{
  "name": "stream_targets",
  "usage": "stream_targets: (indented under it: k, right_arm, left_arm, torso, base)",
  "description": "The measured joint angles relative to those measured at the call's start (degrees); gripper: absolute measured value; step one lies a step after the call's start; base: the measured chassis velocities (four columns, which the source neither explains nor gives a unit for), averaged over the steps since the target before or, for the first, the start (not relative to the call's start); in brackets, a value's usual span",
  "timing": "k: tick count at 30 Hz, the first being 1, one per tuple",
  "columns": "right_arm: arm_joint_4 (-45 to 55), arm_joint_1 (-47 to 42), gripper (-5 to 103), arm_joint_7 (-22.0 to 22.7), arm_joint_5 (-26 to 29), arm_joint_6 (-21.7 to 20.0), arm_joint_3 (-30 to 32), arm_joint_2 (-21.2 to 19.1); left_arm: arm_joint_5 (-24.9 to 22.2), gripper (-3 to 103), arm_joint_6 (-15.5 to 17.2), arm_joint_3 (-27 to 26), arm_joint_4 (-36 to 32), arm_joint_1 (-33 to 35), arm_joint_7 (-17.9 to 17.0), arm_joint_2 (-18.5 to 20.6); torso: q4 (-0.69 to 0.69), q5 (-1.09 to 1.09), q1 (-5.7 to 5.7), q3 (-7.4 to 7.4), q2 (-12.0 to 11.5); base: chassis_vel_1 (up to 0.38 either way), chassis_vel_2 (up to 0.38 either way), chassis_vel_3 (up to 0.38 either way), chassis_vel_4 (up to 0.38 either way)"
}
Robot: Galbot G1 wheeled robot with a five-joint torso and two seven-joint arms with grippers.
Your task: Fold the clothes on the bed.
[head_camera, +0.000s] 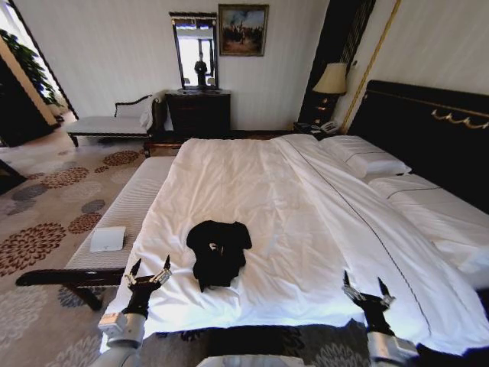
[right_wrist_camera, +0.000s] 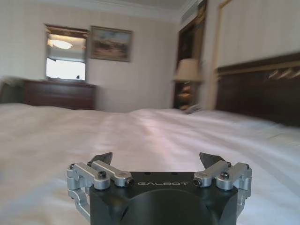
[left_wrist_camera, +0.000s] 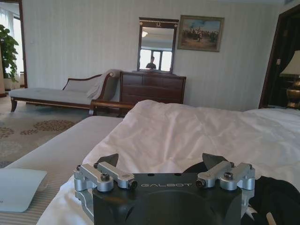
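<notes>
Item: black T-shirt [head_camera: 218, 253], crumpled in a loose heap on the white duvet of the bed [head_camera: 306, 222], near the duvet's near edge and left of its middle. Lettering not legible in the bunched fabric.

Left gripper [head_camera: 150, 269]: at the near left corner of the duvet, just beside the shirt's left side, not touching it. Fingers spread apart, nothing between them. In the left wrist view the gripper [left_wrist_camera: 161, 161] shows its fingers wide, with the shirt's dark cloth [left_wrist_camera: 276, 197] lying just beyond and to one side of one fingertip.

Right gripper [head_camera: 364, 289]: over the near edge of the duvet, well apart from the shirt. Fingers spread, empty; bare white bedding ahead of them in the right wrist view [right_wrist_camera: 157, 160].

Adjacent: pale striped bench [head_camera: 130, 206] along the bed's left side, bearing a small white pad [head_camera: 108, 238].
</notes>
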Motion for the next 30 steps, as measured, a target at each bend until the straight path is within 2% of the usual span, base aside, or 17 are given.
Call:
stream_targets:
  k: [2, 3, 6, 7, 10, 12, 17, 18, 21, 24, 26, 27, 30]
  right_arm:
    - [1.6, 1.1, 100, 0.0, 5.9, -4.6, -3.4, -3.2]
    - [1.6, 1.1, 100, 0.0, 5.9, -4.6, -3.4, -3.2]
    - [1.9, 6.4, 100, -0.3, 15.0, -13.0, -9.9, -9.4]
    - [1.9, 6.4, 100, -0.3, 15.0, -13.0, -9.9, -9.4]
    - [-1.1, 13.4, 100, 0.6, 23.2, -19.1, -17.6, -15.3]
    - [-2.4, 15.3, 100, 0.5, 24.7, -19.7, -19.4, -16.8]
    - [-12.4, 25.7, 100, -1.5, 34.5, -21.7, -27.1, -22.7]
    - [-12.4, 25.7, 100, -1.5, 34.5, -21.7, -27.1, -22.7]
    - [-18.4, 33.3, 100, -2.4, 38.2, -22.5, -32.6, -24.9]
    - [-21.6, 37.6, 100, -2.3, 39.3, -23.4, -36.2, -24.7]
    - [-25.3, 42.3, 100, -1.6, 41.5, -24.3, -40.5, -22.5]
    - [-25.3, 42.3, 100, -1.6, 41.5, -24.3, -40.5, -22.5]
    - [-29.8, 47.1, 100, -1.6, 44.0, -24.7, -43.8, -19.0]
  left_arm:
    - [0.0, 100, 0.1, -0.1, 0.0, 0.3, 0.0, 0.0]
    - [0.0, 100, 0.1, -0.1, 0.0, 0.3, 0.0, 0.0]
    - [0.1, 100, 0.4, -0.4, 0.0, 0.6, -0.1, 0.0]
    - [0.1, 100, 0.4, -0.4, 0.0, 0.6, -0.1, 0.0]
    - [0.2, 100, 0.9, 0.1, 0.4, 0.6, -0.6, -0.2]
    - [0.3, 100, 1.1, 0.5, 0.5, 0.6, -0.8, -0.2]
    - [-0.9, 100, 1.0, 1.9, 0.5, 0.9, -0.9, 1.0]
    - [-0.9, 100, 1.0, 1.9, 0.5, 0.9, -0.9, 1.0]
    - [-2.5, 100, -0.6, 2.4, 2.1, 1.1, 0.0, 3.2]
    - [-3.5, 100, -0.9, 2.8, 3.0, 1.1, 0.2, 4.0]
    - [-4.5, 100, -1.0, 3.3, 3.7, 1.4, 0.2, 3.9]
    - [-4.5, 100, -1.0, 3.3, 3.7, 1.4, 0.2, 3.9]
    - [-3.9, 100, -1.2, 3.8, 4.4, 2.0, 0.3, 2.1]
  torso:
    - [0.00, -0.02, -0.01, 0.00, 0.0]
    - [0.00, -0.02, -0.01, 0.00, 0.0]
    - [0.00, -0.02, -0.03, -0.01, 0.0]
    - [0.00, -0.02, -0.03, -0.01, 0.0]
    - [0.03, -0.01, -0.02, -0.01, 0.0]
    - [0.02, 0.00, -0.01, 0.00, 0.0]
    - [-0.01, -0.01, -0.02, 0.00, 0.0]
    - [-0.01, -0.01, -0.02, 0.00, 0.0]
    - [0.00, -0.02, -0.02, 0.00, 0.0]
    - [0.00, -0.03, -0.01, 0.00, 0.0]
    - [0.00, -0.01, -0.01, 0.01, 0.0]
    - [0.00, -0.01, -0.01, 0.01, 0.0]
    - [0.02, -0.02, -0.01, 0.00, 0.0]
  base:
    - [0.000, 0.000, 0.000, 0.000]
    - [0.000, 0.000, 0.000, 0.000]
    - [0.000, 0.000, 0.000, 0.000]
    - [0.000, 0.000, 0.000, 0.000]
    - [0.000, 0.000, 0.000, 0.000]
    - [0.000, 0.000, 0.000, 0.000]
    - [0.000, 0.000, 0.000, 0.000]
    - [0.000, 0.000, 0.000, 0.000]
    - [0.000, 0.000, 0.000, 0.000]
    - [0.000, 0.000, 0.000, 0.000]
    - [0.000, 0.000, 0.000, 0.000]
    - [0.000, 0.000, 0.000, 0.000]
    - [0.000, 0.000, 0.000, 0.000]
